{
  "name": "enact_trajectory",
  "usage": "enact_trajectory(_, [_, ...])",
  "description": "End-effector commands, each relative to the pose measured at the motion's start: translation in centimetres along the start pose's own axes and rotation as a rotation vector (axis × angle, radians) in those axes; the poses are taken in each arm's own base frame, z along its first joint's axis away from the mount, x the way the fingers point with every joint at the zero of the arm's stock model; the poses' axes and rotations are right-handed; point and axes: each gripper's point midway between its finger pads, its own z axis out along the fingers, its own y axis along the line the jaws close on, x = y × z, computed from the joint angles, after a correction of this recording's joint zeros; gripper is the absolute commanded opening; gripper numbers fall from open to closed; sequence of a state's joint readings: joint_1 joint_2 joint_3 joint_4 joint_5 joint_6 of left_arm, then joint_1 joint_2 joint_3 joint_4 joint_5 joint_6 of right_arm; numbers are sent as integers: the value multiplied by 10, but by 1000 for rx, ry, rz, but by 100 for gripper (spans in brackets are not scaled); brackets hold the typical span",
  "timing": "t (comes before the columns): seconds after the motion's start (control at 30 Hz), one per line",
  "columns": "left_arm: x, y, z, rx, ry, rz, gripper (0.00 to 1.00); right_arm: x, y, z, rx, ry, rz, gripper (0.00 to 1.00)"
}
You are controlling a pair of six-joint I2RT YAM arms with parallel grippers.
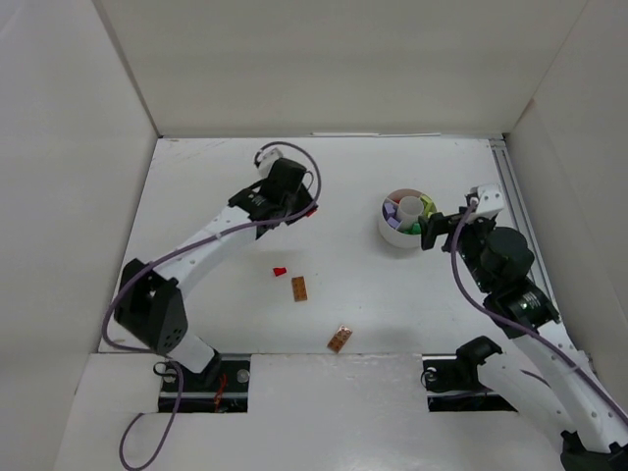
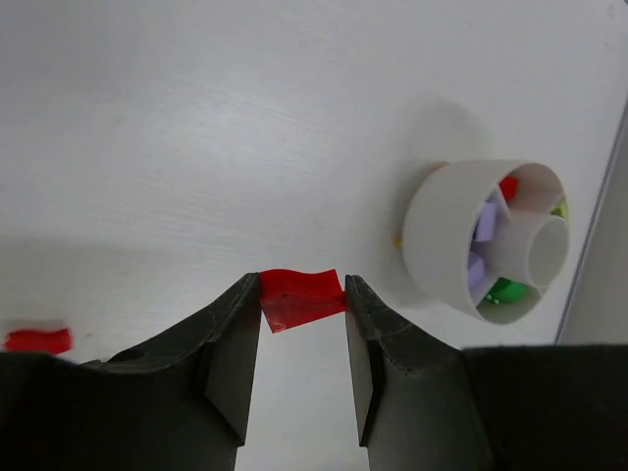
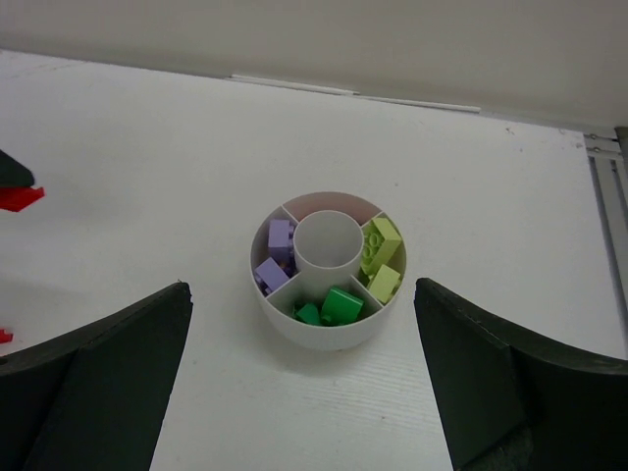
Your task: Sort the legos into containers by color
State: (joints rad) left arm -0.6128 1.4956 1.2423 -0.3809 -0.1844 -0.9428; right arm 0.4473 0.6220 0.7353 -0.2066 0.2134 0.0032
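Observation:
My left gripper (image 2: 301, 294) is shut on a small red lego (image 2: 299, 298), pinched at the fingertips above the table, left of the dish. From above, this gripper (image 1: 306, 209) hangs well left of the round white dish (image 1: 392, 238). The dish wall (image 3: 324, 334) rings wedge containers holding purple legos (image 3: 277, 257), pale yellow ones (image 3: 381, 255) and green ones (image 3: 334, 306). A red lego (image 2: 508, 186) lies in the wedge on the far side. My right gripper (image 3: 302, 287) stands open, its jaws wide apart, high above the table and to the right of the dish.
A loose red lego (image 1: 280, 270) and two orange-brown ones (image 1: 299, 288) (image 1: 340, 340) lie on the table between the arms. White walls enclose the table on three sides. A metal rail (image 1: 512, 186) runs along the right edge.

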Motion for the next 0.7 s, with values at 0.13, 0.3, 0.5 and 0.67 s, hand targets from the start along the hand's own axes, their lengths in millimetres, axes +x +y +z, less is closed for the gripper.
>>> enact_trajectory(0.13, [15,-152,34,262,5,317,24,-8,-30,-30,161,-51,113,100])
enact_trajectory(0.3, [37,-218,52,456,79,346,21,-12,-35,-40,179,-75,132,100])
enact_trajectory(0.5, [52,-265,82,570,111,321,23,-13,-39,-44,193,-82,134,100])
enact_trajectory(0.67, [53,-268,97,560,93,270,23,-13,-37,-44,184,-81,134,100])
